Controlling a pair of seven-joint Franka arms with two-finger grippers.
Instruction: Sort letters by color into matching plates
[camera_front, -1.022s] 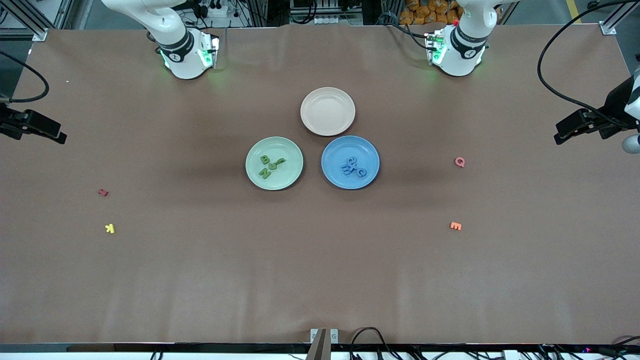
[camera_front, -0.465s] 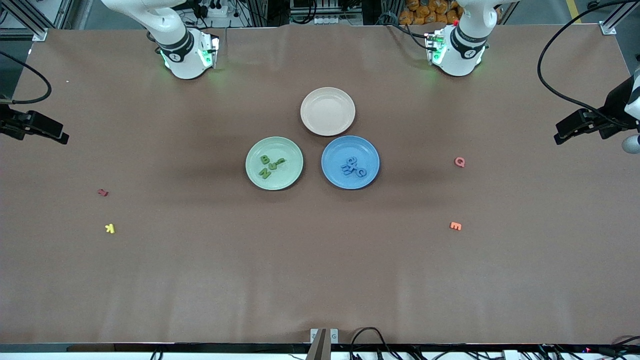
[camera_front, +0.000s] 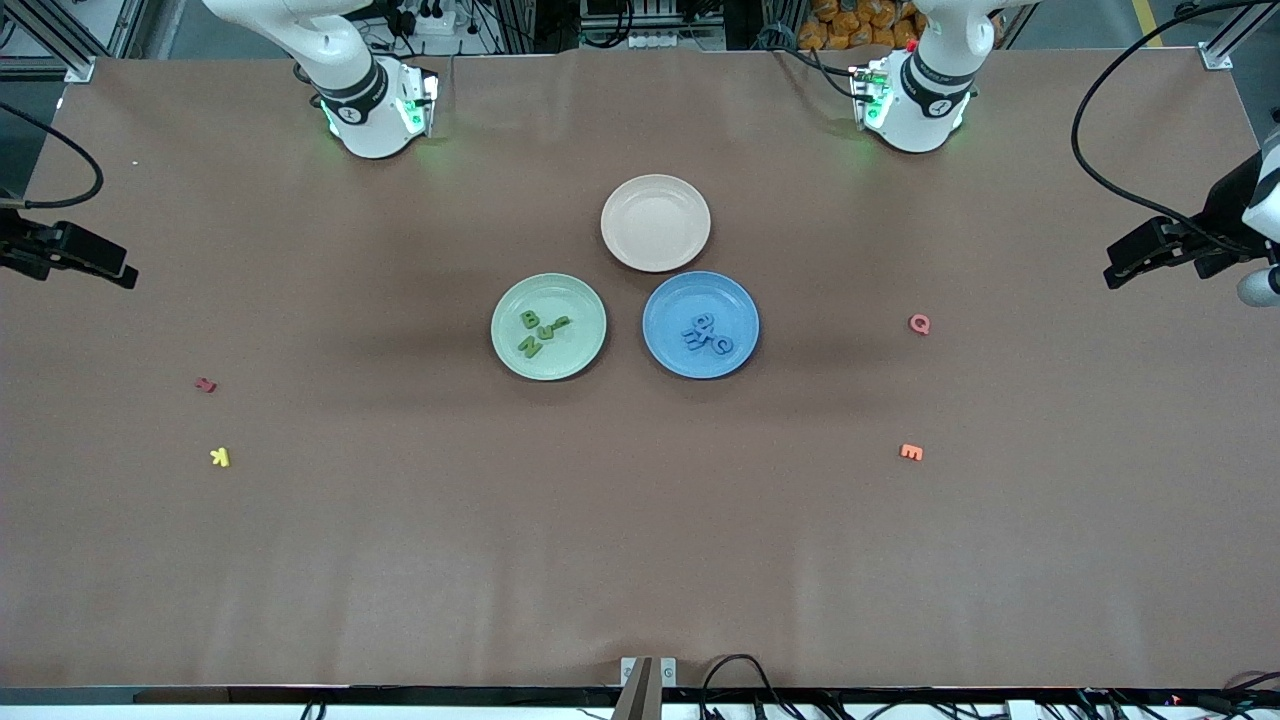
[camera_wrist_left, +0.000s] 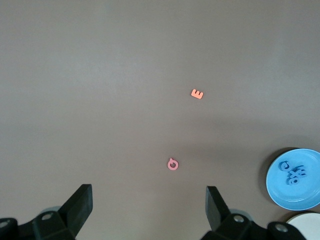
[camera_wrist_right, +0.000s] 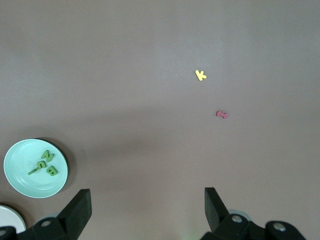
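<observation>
Sorting looks done — green letters (camera_front: 539, 333) lie in mint green plate (camera_front: 510, 357), blue letters (camera_front: 707, 335) in blue plate (camera_front: 671, 358), beside it toward left arm's end.

Left gripper (camera_front: 1140, 262) and right gripper (camera_front: 92, 264) hang over table ends, well apart from mint plate, fingers wide, empty.

Next move: likely none — pink Q (camera_front: 919, 324), orange E (camera_front: 911, 452), yellow K (camera_front: 220, 457), red letter (camera_front: 206, 385) match no plate.

Versus earlier: both grippers shifted slightly; letters unmoved.

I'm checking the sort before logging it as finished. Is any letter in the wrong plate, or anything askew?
Nothing stands out. The green letters lie in the green plate, the blue letters in the blue plate. The beige plate holds nothing. Both grippers are open.
</observation>
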